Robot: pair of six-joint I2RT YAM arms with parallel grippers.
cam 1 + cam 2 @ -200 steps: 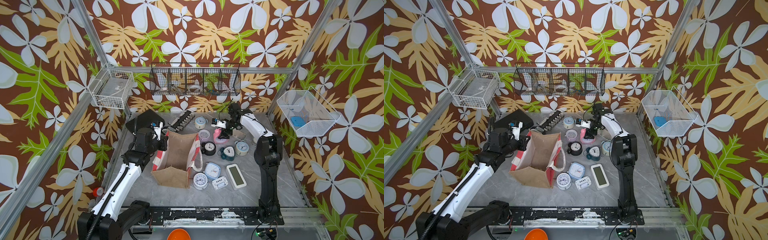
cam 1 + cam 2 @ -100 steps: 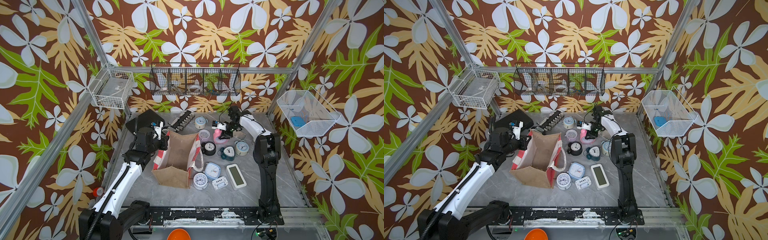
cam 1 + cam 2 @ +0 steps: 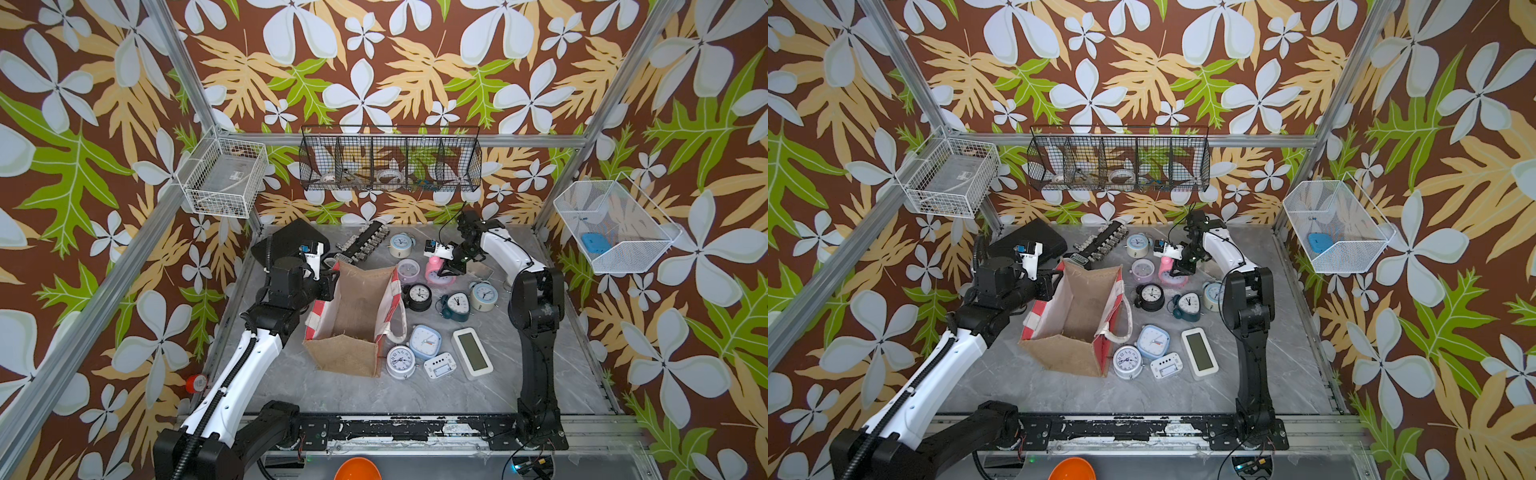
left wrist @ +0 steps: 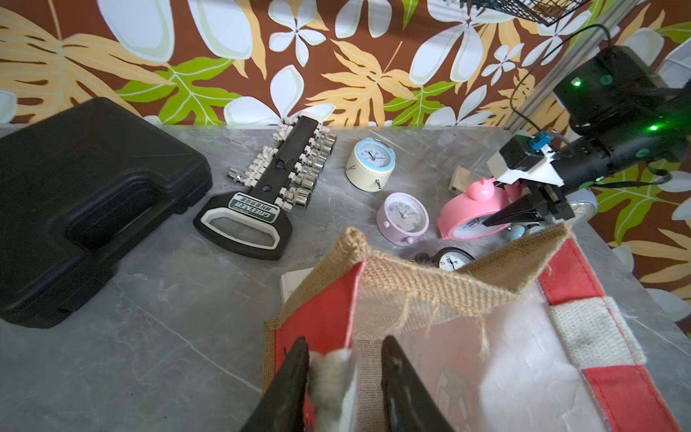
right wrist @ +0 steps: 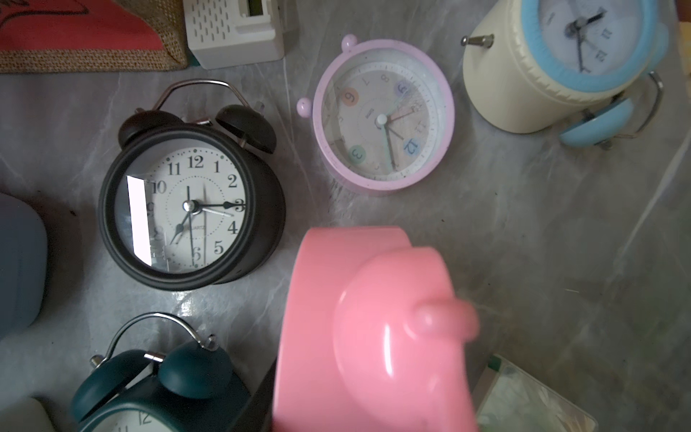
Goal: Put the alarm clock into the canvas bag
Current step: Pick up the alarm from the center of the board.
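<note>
Nearest, toward the front of the grey desk (image 3: 374, 395): a cluster of clocks lying face up. From the left arm's side across, a round silver clock (image 3: 400, 362), a small white digital clock (image 3: 439, 365) and a larger white digital clock (image 3: 472, 353). Just behind them, a pale-blue square clock (image 3: 424, 341).

Just beside that cluster, on the left arm's side: the canvas bag (image 3: 343, 357), upright, mouth open, burlap ends, red-and-white striped sides.

At the bag's far corner: the left end effector (image 4: 344, 349), parted, fingers (image 4: 295, 370) astride the bag's rim with a bit of white strap (image 4: 331, 368) between them. In the left wrist view, strap against one finger, a gap before the other, so no firm pinch.

Past the cluster, mid-desk: a black twin-bell clock (image 3: 419, 296), a dark teal clock (image 3: 457, 305) and a cream clock (image 3: 484, 296) with a blue rim.

Farther back: the pink alarm clock (image 4: 473, 204), outside the bag, near its far corner on the right arm's side, tipped up on edge. Clamped by the right end effector (image 3: 451, 271), one finger across the face, the other hidden behind. Impossible to tell whether lifted clear of the desk. Just beside it, a lilac clock (image 3: 408, 270), face up.

Farthest, along the back wall: a cream-and-blue clock (image 3: 401, 244), a socket rail (image 3: 365, 245) and a black plastic case (image 3: 291, 243).
</note>
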